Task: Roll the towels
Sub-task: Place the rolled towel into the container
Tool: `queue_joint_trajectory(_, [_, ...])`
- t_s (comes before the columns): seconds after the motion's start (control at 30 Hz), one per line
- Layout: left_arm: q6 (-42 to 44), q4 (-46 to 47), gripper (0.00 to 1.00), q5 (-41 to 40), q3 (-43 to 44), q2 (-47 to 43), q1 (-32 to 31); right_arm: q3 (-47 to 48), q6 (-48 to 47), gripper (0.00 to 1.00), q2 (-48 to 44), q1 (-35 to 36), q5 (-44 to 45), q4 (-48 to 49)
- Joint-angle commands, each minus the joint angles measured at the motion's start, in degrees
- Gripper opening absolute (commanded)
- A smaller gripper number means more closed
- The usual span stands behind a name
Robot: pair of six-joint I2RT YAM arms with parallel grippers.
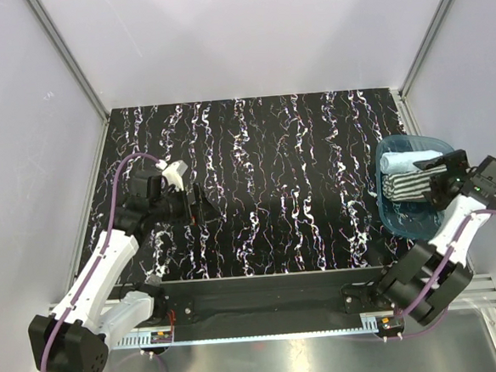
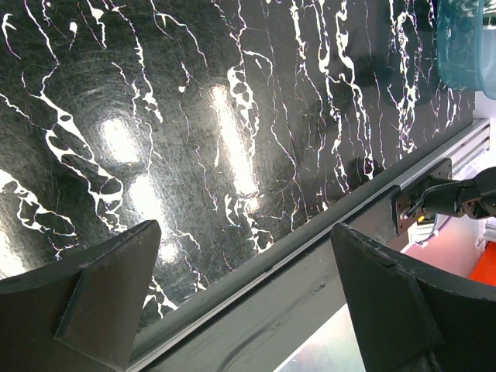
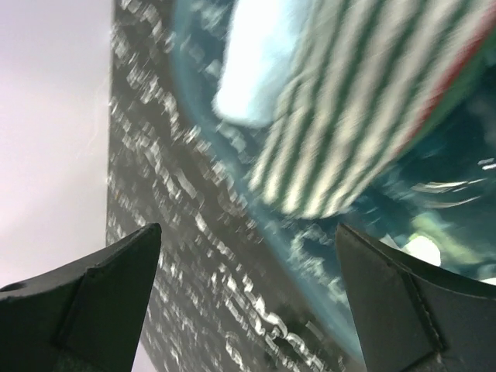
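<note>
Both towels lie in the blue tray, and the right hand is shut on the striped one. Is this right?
No. The pale blue towel and the striped towel do lie in the blue tray, but the right hand is open and holds nothing; the right wrist view shows it.

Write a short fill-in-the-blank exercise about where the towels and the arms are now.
The striped towel and the pale blue towel both lie in the blue ____.
Of the two, the ____ towel lies farther from the arms' bases.
The left arm hangs above the dark marbled ____.
It and the right arm hold their jaws ____.
Missing words: tray; pale blue; table; open.
</note>
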Motion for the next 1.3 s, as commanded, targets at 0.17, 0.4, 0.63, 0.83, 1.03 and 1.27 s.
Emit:
queue_joint_trajectory(0.17, [0.82, 2.38, 0.99, 1.28, -0.35, -0.47, 1.2, 9.88, 9.61, 1.0, -11.56, 23.15, 4.02, -6.44])
queue_joint_trajectory(0.4, [0.38, 2.02, 0.99, -1.44, -0.26, -2.05, 1.29, 24.55, 17.43, 1.0, -8.41, 43.9, 9.99, -14.42])
queue_joint_trajectory(0.63, [0.11, 1.76, 0.99, -4.86, -0.26, -3.54, 1.29, 46.61, 24.64, 1.0, 4.75, 67.62, 15.8, -29.11])
queue_joint_trajectory(0.83, [0.02, 0.97, 0.99, -6.8, -0.08, -2.84, 1.46, 71.3, 27.11, 1.0, 19.94, 92.25, 19.78, -33.67])
queue_joint_trajectory(1.03, [-0.15, 0.35, 0.99, -8.64, 0.09, -3.1, 1.46, 84.08, 29.04, 1.0, 29.82, 97.53, 7.3, -34.32])
queue_joint_trajectory(1.27, [-0.41, 0.27, 0.99, -9.79, 0.0, -3.46, 1.46, 89.26, 31.06, 1.0, 31.06, 99.65, 0.26, -28.34])
